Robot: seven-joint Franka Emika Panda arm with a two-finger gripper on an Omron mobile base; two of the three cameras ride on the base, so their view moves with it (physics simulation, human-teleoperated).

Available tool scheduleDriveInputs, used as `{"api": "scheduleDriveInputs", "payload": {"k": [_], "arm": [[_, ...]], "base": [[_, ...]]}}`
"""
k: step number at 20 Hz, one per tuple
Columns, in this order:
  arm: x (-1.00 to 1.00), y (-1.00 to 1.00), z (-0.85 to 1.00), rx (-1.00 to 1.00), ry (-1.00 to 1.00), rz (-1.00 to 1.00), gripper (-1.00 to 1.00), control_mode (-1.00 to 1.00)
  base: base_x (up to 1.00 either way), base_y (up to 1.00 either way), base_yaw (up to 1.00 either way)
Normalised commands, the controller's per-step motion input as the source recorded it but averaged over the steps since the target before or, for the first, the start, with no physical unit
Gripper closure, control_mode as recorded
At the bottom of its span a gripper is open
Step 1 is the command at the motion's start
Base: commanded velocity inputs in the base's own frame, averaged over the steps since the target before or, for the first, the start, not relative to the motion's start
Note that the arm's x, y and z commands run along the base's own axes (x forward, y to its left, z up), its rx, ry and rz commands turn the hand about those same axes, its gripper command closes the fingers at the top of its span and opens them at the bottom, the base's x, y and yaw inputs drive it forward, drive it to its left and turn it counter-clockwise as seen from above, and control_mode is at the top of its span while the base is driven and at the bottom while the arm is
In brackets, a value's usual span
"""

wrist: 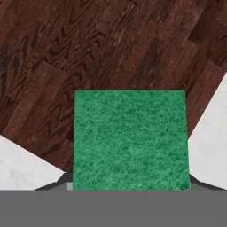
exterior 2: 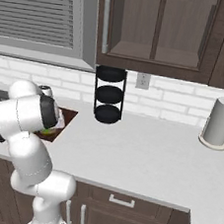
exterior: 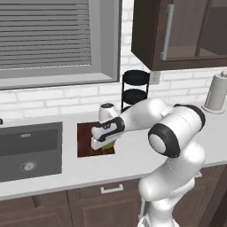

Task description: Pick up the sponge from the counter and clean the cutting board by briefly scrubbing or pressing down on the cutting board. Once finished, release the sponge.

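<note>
In the hand view the green top of the sponge (wrist: pixel 129 139) sits between the two dark fingertips of my gripper (wrist: pixel 131 185), which is shut on it. Under it lies the dark reddish-brown cutting board (wrist: pixel 88 53), with light counter (wrist: pixel 208 142) showing past its corners. From the left base view the gripper (exterior: pixel 103 144) is low over the front right corner of the cutting board (exterior: pixel 85 137), with the sponge (exterior: pixel 110 144) showing green and yellow under the hand. I cannot tell whether the sponge touches the wood. From the right base view the arm hides most of the cutting board (exterior 2: pixel 67 117).
A dark sink basin (exterior: pixel 29 150) is set into the counter (exterior: pixel 133 162) just left of the board. A black three-tier rack (exterior: pixel 135 88) stands at the wall behind the board. A paper towel roll (exterior: pixel 216 94) stands far right. Wall cabinets (exterior: pixel 177 31) hang above.
</note>
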Motion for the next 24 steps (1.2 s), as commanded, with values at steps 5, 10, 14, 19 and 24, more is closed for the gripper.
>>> {"api": "scheduleDriveInputs", "payload": {"k": [5, 10, 14, 19, 24], "arm": [[-0.11, -0.8, 0.18, 0.0, 0.0, -0.12, 1.0, -1.0], [0.0, -0.76, 0.18, 0.0, 0.0, -0.14, 1.0, -1.0], [0.02, -0.63, 0.01, 0.0, 0.0, -0.12, 1.0, -1.0], [0.12, -0.53, -0.01, 0.0, 0.0, -0.08, 1.0, -1.0], [0.39, -0.33, -0.29, -0.01, 0.0, -0.02, 1.0, -1.0]], "base": [[0.0, 0.0, 0.0], [0.0, 0.0, 0.0], [0.0, 0.0, 0.0], [0.0, 0.0, 0.0], [0.0, 0.0, 0.0]]}}
